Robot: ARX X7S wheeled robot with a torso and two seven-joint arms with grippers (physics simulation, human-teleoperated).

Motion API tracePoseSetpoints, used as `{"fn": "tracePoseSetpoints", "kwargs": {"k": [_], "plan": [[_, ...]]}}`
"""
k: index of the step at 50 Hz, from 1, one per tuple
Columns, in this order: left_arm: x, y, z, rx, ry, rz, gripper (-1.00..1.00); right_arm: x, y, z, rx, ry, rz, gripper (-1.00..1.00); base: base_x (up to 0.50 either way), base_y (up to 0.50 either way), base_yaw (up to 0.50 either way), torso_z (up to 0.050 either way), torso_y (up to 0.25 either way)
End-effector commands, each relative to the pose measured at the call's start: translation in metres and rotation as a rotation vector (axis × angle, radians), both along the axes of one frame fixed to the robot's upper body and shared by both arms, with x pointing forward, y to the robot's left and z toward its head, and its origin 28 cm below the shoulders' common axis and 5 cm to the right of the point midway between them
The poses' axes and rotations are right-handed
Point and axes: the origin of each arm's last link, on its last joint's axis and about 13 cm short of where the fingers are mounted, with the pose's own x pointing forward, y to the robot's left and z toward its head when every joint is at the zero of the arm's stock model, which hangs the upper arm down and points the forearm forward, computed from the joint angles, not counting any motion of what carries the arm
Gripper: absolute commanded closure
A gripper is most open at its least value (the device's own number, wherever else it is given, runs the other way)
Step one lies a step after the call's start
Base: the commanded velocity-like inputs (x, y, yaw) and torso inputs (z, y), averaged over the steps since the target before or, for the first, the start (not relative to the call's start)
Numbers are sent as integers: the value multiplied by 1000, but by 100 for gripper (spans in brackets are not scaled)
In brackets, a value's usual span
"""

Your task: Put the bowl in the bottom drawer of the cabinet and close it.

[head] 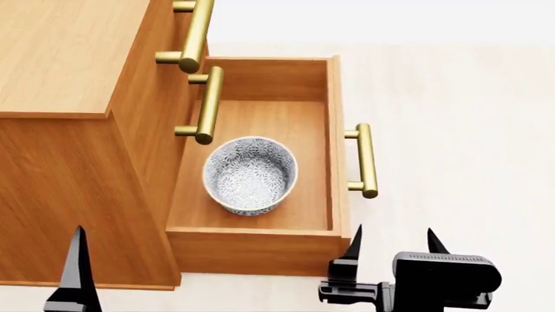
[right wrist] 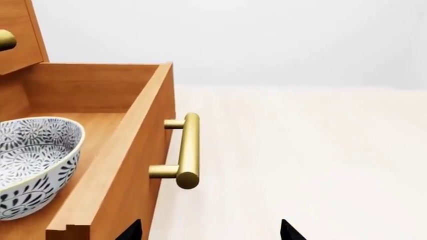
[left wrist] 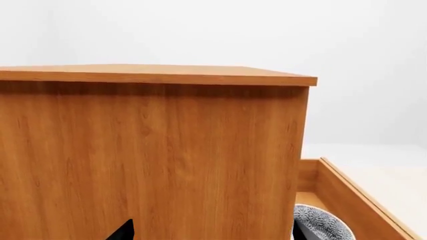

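So the right gripper [head: 392, 242] had its jaws apart with nothing between them. In the head view the two dark fingertips [head: 354, 242] pointed up just in front of the near right corner of the bottom drawer [head: 260, 250], close to that corner, though I couldn't tell if they touched it. The black wrist block sat right behind them at the lower edge of the view. From the right wrist view you only got the two tips poking in at the bottom, with the drawer's brass handle [right wrist: 189, 150] ahead and free, not gripped.

The left gripper [head: 77, 273] was harder to read. Only one dark finger showed in the head view, standing up in front of the cabinet [head: 78, 182] side panel. The left wrist view had two dark tips at the bottom edge, well apart, so the jaws looked spread and empty. That camera faced the cabinet's plain side wall close up.

The bottom drawer was pulled well out, and the bowl [head: 249, 174] sat upright inside on the drawer floor, towards the near half and closer to the cabinet side than to the drawer front. It showed up in the right wrist view too, resting just inside the front wall. Nothing else was visible in the drawer. Above it, the two upper drawers' handles [head: 208, 104] stuck out over the open box. The whole thing stood on a pale surface [head: 451, 117].
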Motion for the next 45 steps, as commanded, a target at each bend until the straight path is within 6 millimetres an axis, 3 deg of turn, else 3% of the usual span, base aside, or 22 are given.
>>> {"fn": "tracePoseSetpoints", "kwargs": {"k": [1, 45], "plan": [[-1, -2, 7, -40, -36, -30, -100, 4, 9, -7, 18, 18, 61, -100, 0, 0, 0, 0, 0], [-3, -2, 7, -39, -39, -31, -100, 6, 34, -14, 12, 32, 165, -100, 0, 0, 0, 0, 0]]}}
